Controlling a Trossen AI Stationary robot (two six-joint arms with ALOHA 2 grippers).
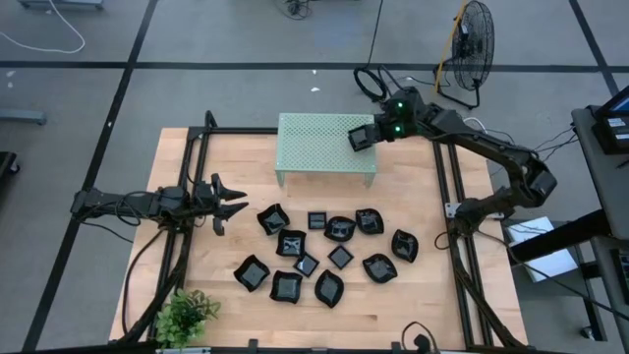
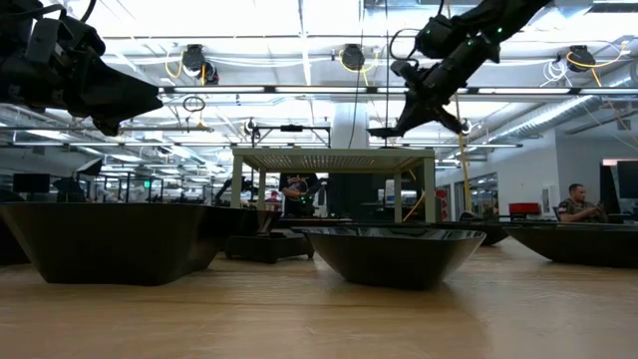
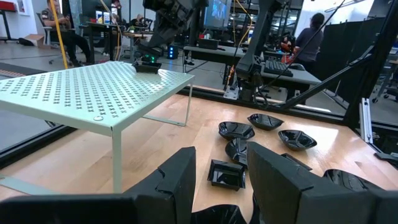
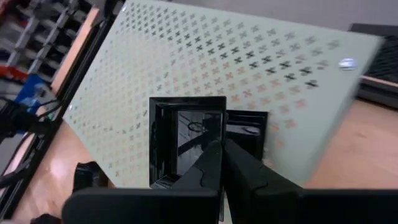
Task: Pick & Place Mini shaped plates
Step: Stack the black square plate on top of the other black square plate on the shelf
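A square black mini plate (image 4: 186,140) hangs just above the far right corner of the pale green perforated stand (image 1: 324,146), with my right gripper (image 1: 371,134) shut on it. In the low view the plate (image 2: 384,131) shows clear of the stand's top (image 2: 334,155). Several more mini shaped plates (image 1: 324,251) rest on their bases on the wooden table in front of the stand. My left gripper (image 1: 236,202) waits open at the table's left side, pointing level toward those plates, with nothing between its fingers (image 3: 180,171). My right gripper pinches one side of the square plate's rim (image 4: 208,144) between its two fingers. The fingers slant down from the table's far right. The plate is lifted clear of the stand and sits roughly level, its hollow up.
A small green plant (image 1: 187,313) stands at the table's near left corner. Black frame rails (image 1: 454,197) run along both sides of the table. A fan (image 1: 470,44) stands on the floor beyond the far edge. People (image 2: 576,202) sit and stand in the room behind.
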